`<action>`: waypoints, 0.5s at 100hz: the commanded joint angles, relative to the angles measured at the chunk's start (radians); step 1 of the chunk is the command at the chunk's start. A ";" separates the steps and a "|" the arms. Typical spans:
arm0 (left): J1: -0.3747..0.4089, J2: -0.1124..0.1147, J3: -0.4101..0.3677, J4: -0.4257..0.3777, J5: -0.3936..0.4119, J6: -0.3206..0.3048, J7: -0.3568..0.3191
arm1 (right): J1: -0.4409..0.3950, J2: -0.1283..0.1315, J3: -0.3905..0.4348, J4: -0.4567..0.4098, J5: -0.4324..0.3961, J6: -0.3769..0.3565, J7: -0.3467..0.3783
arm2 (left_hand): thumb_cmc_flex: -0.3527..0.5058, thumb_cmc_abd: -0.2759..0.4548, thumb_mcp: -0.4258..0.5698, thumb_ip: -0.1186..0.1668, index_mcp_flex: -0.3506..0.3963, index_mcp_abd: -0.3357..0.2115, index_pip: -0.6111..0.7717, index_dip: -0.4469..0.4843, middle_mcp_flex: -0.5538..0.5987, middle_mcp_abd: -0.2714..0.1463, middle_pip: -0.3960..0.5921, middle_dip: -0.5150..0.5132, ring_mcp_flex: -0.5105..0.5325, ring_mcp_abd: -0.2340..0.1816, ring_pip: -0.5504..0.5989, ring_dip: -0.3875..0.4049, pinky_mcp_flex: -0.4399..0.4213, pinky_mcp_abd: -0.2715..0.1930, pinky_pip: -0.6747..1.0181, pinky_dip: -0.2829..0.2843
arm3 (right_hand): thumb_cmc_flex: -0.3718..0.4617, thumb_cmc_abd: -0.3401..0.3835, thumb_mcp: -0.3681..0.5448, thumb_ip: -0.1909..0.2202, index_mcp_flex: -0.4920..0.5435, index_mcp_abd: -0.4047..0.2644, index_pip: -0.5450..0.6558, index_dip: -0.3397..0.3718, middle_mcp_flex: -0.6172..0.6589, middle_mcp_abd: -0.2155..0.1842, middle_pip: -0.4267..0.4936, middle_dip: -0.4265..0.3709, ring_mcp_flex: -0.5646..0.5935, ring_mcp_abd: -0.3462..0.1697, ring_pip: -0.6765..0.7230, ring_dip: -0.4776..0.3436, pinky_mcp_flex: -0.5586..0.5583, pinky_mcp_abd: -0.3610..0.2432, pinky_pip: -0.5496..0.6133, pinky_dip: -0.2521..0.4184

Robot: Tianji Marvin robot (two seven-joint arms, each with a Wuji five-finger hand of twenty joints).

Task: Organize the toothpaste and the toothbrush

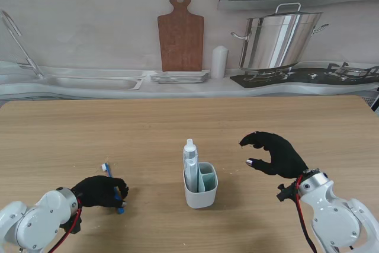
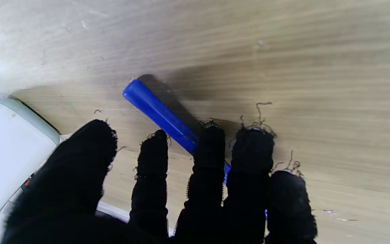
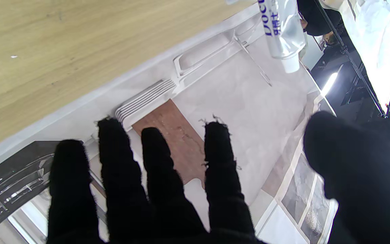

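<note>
While lying flat on the wooden table, the blue toothbrush sits at about 8 o'clock from the table's centre, its white-bristled head pointing toward 12 o'clock and its handle end toward 6 o'clock. The left hand, gloved in black, covers the middle of the handle, its fingers curled down over the blue shaft; the left wrist view shows the shaft passing under them, with one end of the handle projecting free onto the bare wood. Whether the brush is lifted or merely pressed to the table cannot be told.

At roughly 3 o'clock from the toothbrush, near the table's centre and nearer to me, stands a white holder cup divided into compartments. The toothpaste tube stands upright in its left compartment, cap uppermost; the right compartment holds nothing visible.

At 3 o'clock from the cup, well apart from it, the right hand hovers with palm turned toward the cup, fingers spread and thumb apart, grasping nothing.

At 12 o'clock, beyond the table's far edge, a backdrop shows a cutting board, stacked plates, a steel stockpot and a sink.
</note>
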 commanded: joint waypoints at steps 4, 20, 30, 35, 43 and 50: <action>-0.011 0.000 0.005 0.013 0.003 -0.012 -0.012 | -0.008 -0.003 0.000 -0.001 -0.005 0.004 0.012 | 0.015 -0.036 0.018 -0.046 0.050 -0.023 0.048 0.016 -0.002 0.037 -0.112 -0.086 -0.011 0.058 -0.079 -0.078 -0.005 0.006 -0.007 -0.016 | -0.043 -0.007 0.006 -0.033 0.018 -0.013 0.013 0.001 0.002 -0.007 0.009 -0.006 0.009 -0.024 -0.002 0.015 -0.001 0.007 0.006 -0.001; -0.032 0.002 0.006 0.045 0.047 -0.072 0.009 | -0.008 -0.004 0.000 0.000 -0.005 0.005 0.011 | 0.005 -0.059 0.056 -0.074 0.078 -0.024 0.117 0.025 0.012 0.023 -0.210 -0.221 -0.043 0.056 -0.224 -0.219 0.002 -0.005 -0.022 -0.035 | -0.043 -0.007 0.007 -0.033 0.018 -0.012 0.014 0.002 0.002 -0.005 0.012 -0.005 0.008 -0.024 -0.002 0.015 0.001 0.007 0.007 0.000; -0.046 0.003 0.007 0.067 0.047 -0.103 0.018 | -0.008 -0.004 0.000 0.001 -0.004 0.006 0.011 | -0.005 -0.063 0.070 -0.078 0.094 -0.018 0.147 0.031 -0.008 -0.001 -0.250 -0.278 -0.080 0.036 -0.298 -0.291 -0.013 -0.012 -0.054 -0.060 | -0.042 -0.007 0.007 -0.033 0.019 -0.014 0.016 0.003 0.004 -0.004 0.013 -0.005 0.009 -0.026 -0.002 0.015 0.000 0.008 0.006 0.000; -0.053 0.004 0.006 0.076 0.051 -0.121 0.018 | -0.007 -0.004 0.000 0.002 -0.004 0.006 0.010 | -0.009 -0.064 0.072 -0.080 0.100 -0.019 0.165 0.041 -0.025 -0.016 -0.266 -0.295 -0.098 0.021 -0.339 -0.328 -0.031 -0.006 -0.092 -0.083 | -0.042 -0.007 0.007 -0.033 0.019 -0.014 0.016 0.003 0.004 -0.005 0.013 -0.005 0.009 -0.025 -0.002 0.015 0.000 0.009 0.006 0.000; -0.064 0.006 0.007 0.091 0.051 -0.145 0.015 | -0.008 -0.004 -0.001 0.002 -0.004 0.007 0.011 | -0.012 -0.072 0.085 -0.083 0.112 -0.019 0.187 0.044 -0.047 -0.039 -0.298 -0.326 -0.132 -0.005 -0.428 -0.415 -0.072 0.021 -0.190 -0.151 | -0.042 -0.007 0.007 -0.032 0.021 -0.015 0.017 0.003 0.005 -0.005 0.013 -0.005 0.011 -0.026 -0.002 0.016 0.001 0.008 0.007 0.000; -0.074 0.009 0.008 0.103 0.054 -0.165 0.009 | -0.008 -0.004 -0.001 0.003 -0.004 0.008 0.011 | -0.008 -0.082 0.092 -0.087 0.119 -0.024 0.200 0.046 -0.069 -0.048 -0.318 -0.343 -0.158 -0.015 -0.463 -0.453 -0.095 0.024 -0.225 -0.180 | -0.043 -0.008 0.007 -0.033 0.022 -0.014 0.017 0.004 0.004 -0.006 0.013 -0.005 0.011 -0.026 -0.002 0.016 0.001 0.008 0.007 0.000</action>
